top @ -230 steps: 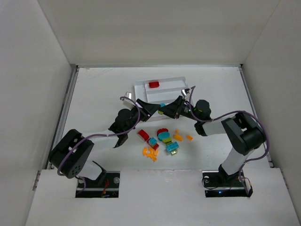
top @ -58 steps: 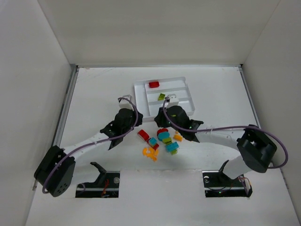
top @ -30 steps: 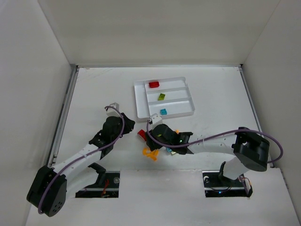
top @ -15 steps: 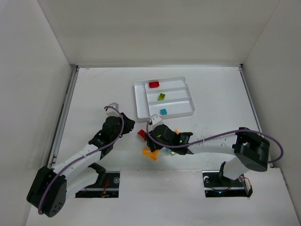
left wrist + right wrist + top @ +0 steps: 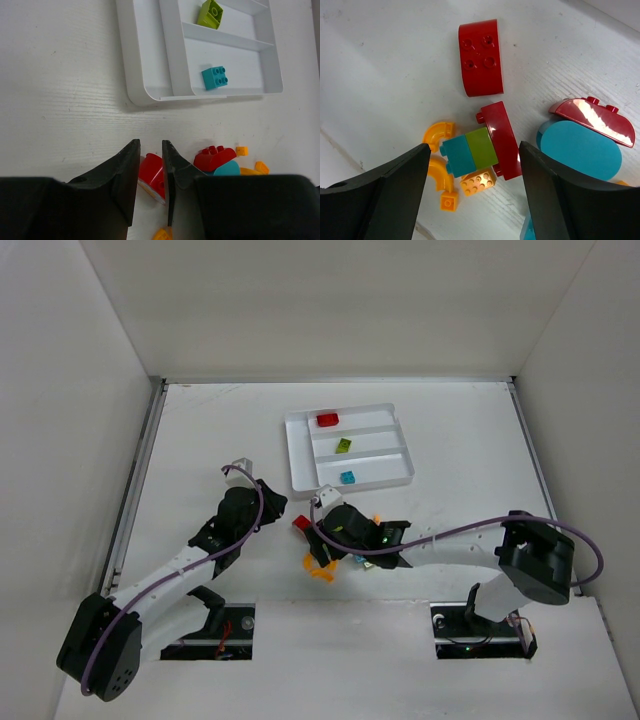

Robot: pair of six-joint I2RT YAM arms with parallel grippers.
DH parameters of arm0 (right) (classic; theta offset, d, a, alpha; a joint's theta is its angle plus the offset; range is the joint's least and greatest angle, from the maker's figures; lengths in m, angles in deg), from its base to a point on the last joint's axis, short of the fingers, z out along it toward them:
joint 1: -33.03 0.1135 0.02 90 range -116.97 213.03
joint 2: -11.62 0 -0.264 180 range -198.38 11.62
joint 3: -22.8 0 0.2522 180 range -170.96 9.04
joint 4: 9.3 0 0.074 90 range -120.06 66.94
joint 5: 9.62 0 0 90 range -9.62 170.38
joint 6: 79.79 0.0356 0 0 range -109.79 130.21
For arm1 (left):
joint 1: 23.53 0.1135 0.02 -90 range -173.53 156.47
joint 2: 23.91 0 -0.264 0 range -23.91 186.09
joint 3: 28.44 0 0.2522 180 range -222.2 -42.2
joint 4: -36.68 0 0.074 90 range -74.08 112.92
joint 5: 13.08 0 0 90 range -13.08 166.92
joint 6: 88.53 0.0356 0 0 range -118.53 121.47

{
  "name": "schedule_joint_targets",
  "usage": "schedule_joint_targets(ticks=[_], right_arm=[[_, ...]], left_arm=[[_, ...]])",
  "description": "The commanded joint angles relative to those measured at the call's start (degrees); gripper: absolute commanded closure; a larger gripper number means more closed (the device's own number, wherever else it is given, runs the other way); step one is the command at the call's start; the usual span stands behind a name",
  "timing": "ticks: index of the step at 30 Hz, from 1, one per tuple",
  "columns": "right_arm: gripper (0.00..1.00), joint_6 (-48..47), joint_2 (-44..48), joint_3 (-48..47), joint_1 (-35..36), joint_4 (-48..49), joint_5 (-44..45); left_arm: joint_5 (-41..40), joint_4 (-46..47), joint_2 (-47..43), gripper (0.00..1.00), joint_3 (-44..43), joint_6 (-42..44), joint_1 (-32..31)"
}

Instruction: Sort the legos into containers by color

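Legos cluster on the table just beside the tray, which holds 3 more, 1 per slot. Right gripper hangs open above the cluster; left gripper is partly open, empty.

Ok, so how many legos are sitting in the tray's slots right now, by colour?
Red brick: 1
Lime green brick: 1
Teal brick: 1
Total in the tray: 3
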Motion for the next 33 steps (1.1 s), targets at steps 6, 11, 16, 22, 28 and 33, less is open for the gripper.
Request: schedule_joint_targets(ticks=[6, 11, 16, 22, 28, 33], right_arm=[[0.27, -2.79, -1.32, -4.36, -3.33, 6.76, -1.08], [0.26, -4.03, -8.17, -10.16, -5.0, 7.21, -3.54], [0.29, -4.11, -13.37, -13.86, -5.18, 7.12, -3.99], [0.35, -3.76, -17.06, -16.14, -5.44, 4.32, -3.54], [0.63, -3.15, -15.76, -17.73, -5.44, 5.44, -0.38], [0.66, -2.62, -8.73, -17.9, -8.06, 9.23, -1.34]], left_arm=[[0.4, 1.53, -0.97, 0.78, 0.41, -0.94, 0.31], [0.4, 0.74, -2.82, 0.77, 1.21, -0.94, 1.54], [0.49, 0.65, -3.79, 0.76, 2.52, -1.11, 3.47], [2.15, 0.65, -4.41, 0.75, 3.23, -1.11, 5.85], [3.04, 1.27, -4.23, 0.74, 3.58, -1.82, 7.34], [3.04, 1.53, -3.97, 0.74, 3.49, -2.08, 7.26]])
